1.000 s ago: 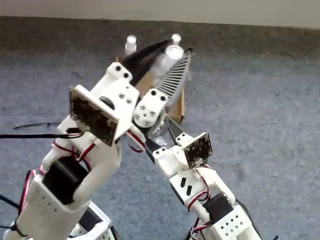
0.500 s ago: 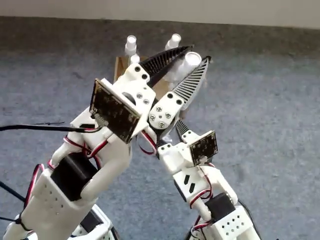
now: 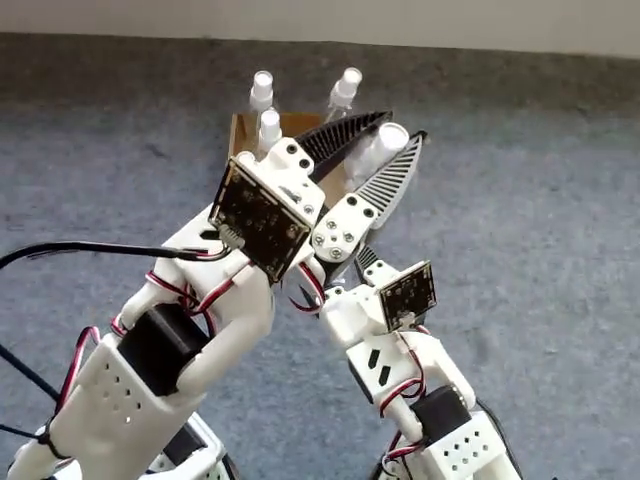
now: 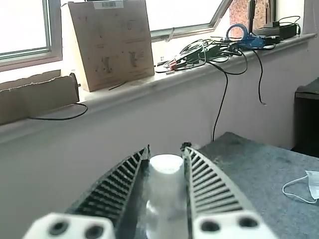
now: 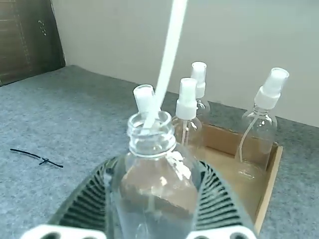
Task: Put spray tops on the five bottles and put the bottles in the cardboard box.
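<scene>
You're on the capping step. The left jaws are closed snugly on the white head of the spray top [image 4: 166, 164] and hold it high above the bottle [image 5: 152, 189]. The right jaws are clamped round that bottle's body, with its neck open and upright. The tube [image 5: 168, 59] hangs from the top down into the neck, so the top is lined up but not seated. Next, I'd judge, you lower it straight down and screw it on without kinking the tube. Capped bottles [image 5: 187, 119] stand at the box [image 5: 273, 167] beyond.
</scene>
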Robot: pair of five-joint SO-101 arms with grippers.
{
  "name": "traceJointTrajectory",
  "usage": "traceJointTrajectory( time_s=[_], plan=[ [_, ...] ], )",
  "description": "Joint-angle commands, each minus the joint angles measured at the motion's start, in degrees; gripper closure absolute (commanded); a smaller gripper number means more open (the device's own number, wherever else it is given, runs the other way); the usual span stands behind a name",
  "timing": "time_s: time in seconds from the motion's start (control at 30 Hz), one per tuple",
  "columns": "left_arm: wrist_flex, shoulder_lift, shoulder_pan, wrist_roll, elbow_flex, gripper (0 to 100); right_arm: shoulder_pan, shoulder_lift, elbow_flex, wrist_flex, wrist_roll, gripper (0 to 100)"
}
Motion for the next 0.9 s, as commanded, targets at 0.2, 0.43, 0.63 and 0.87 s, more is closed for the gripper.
traceJointTrajectory(
  time_s=[0.2,0.43,0.63,0.87],
  plan=[
    [0.09,0.31,-2.59,0.62,0.57,99,0.92,-0.84,-0.92,-1.19,-0.62,99.4],
    [0.26,-0.48,-9.27,0.53,11.38,99,0.92,-0.84,-0.92,-1.19,-0.62,99.4],
    [7.21,-6.02,-8.31,0.35,18.07,99,0.92,-0.84,-0.92,-1.19,-0.62,99.4],
    [7.65,-13.14,-8.48,0.26,25.1,99,0.92,-0.84,-0.92,-1.19,-0.62,99.4]
  ],
)
